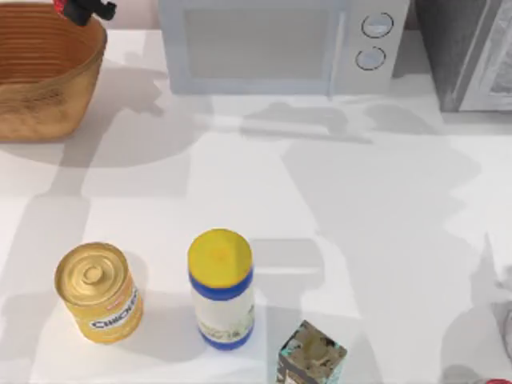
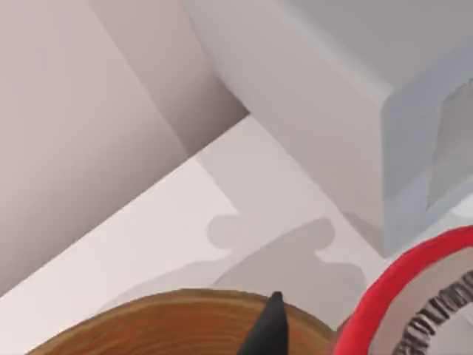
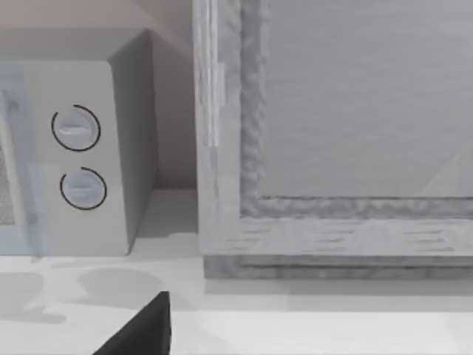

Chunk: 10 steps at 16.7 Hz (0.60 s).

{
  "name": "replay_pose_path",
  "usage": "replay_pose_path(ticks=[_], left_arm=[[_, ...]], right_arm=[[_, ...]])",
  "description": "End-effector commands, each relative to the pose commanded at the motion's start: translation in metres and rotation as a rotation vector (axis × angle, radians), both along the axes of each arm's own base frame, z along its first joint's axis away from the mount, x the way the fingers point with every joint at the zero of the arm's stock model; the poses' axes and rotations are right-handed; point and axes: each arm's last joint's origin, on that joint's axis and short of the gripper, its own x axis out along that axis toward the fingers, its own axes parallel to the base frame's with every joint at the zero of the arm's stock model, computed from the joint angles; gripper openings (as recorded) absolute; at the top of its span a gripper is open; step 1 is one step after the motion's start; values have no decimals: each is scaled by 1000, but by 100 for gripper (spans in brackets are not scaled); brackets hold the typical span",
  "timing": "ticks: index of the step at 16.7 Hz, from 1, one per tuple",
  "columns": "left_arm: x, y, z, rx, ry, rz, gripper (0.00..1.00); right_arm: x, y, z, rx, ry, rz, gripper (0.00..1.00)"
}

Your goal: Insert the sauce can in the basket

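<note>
White tabletop, backed by a microwave (image 1: 272, 44) along the far edge. Sauce can (image 2: 417, 296): red, held at the left gripper (image 1: 84, 8), which sits over the far rim of the wicker basket (image 1: 32, 88) in the table's far left corner; the left wrist view shows the can's red body beside one dark fingertip (image 2: 267, 329) above the basket rim, so the claw reads as grasping the can. Near the front edge stand a gold-yellow can (image 1: 98, 292), a yellow-capped white bottle (image 1: 222, 290) just right of it, and a small patterned box (image 1: 312, 356). Right gripper (image 3: 144, 329): parked at the front right; whether its claw is released or clenched, I cannot tell.
</note>
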Motion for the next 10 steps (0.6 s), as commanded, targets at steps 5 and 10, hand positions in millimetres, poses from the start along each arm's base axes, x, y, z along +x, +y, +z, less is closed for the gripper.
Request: replay_pose_path(ticks=[5, 10], left_arm=[[-9, 60, 51, -135, -9, 464, 0], [-12, 83, 45, -228, 68, 607, 0]], right_arm=[[0, 0, 0, 0, 0, 0, 100], [0, 0, 0, 0, 0, 0, 100]])
